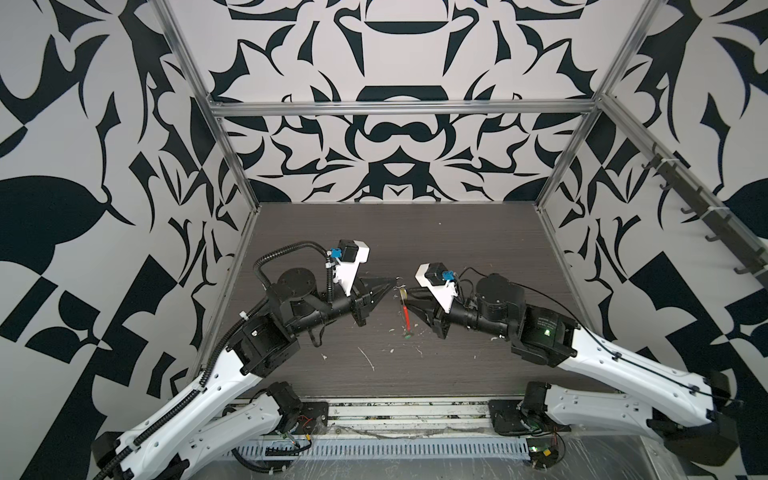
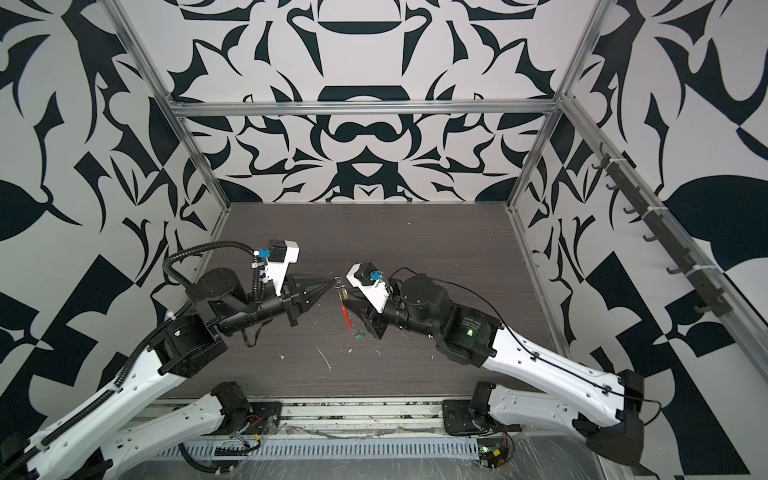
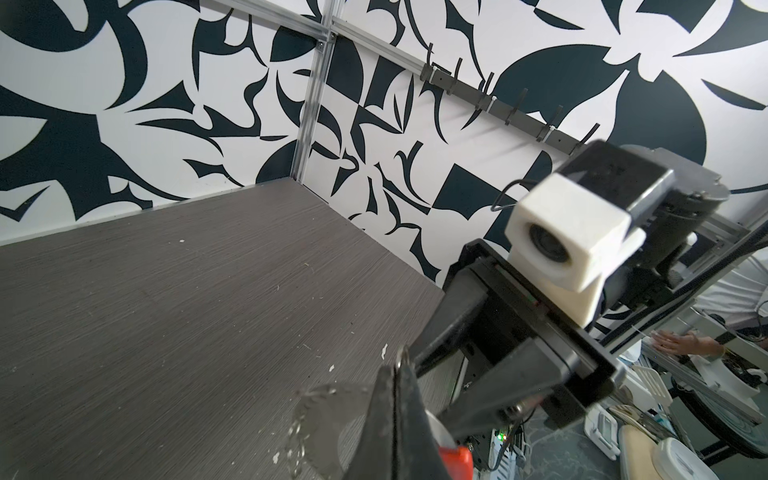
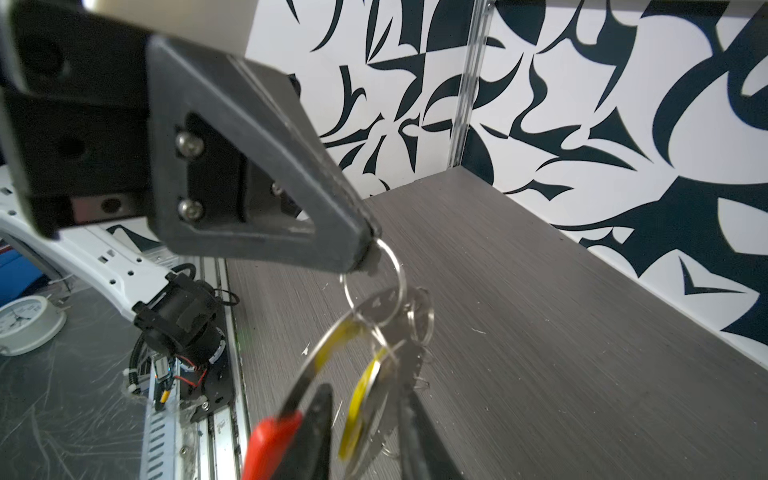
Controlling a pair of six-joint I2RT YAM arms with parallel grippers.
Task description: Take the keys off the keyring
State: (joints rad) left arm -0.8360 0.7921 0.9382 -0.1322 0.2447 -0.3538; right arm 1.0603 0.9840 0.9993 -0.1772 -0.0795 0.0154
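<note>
My left gripper (image 1: 394, 281) (image 3: 401, 365) is shut on a small metal ring (image 4: 374, 266) at the top of a hanging bunch. Below the ring hang silver blades and a yellow-rimmed key (image 4: 361, 407) (image 1: 402, 293). The keyring (image 1: 406, 316) (image 2: 345, 318), seen edge-on, is a thin band with a straight red piece hanging below it. A green key (image 1: 409, 335) (image 2: 358, 332) shows at its lower end, well above the table. My right gripper (image 4: 365, 432) (image 1: 410, 301) is open, its jaws standing on either side of the yellow key. In the left wrist view the bunch is a grey blur.
The dark wood-grain table (image 1: 332, 232) carries white scraps (image 1: 368, 357) near its front. Patterned walls and aluminium posts close it in on three sides. A rail of black hooks (image 1: 706, 216) runs along the right wall. Both arm bases stand at the front edge.
</note>
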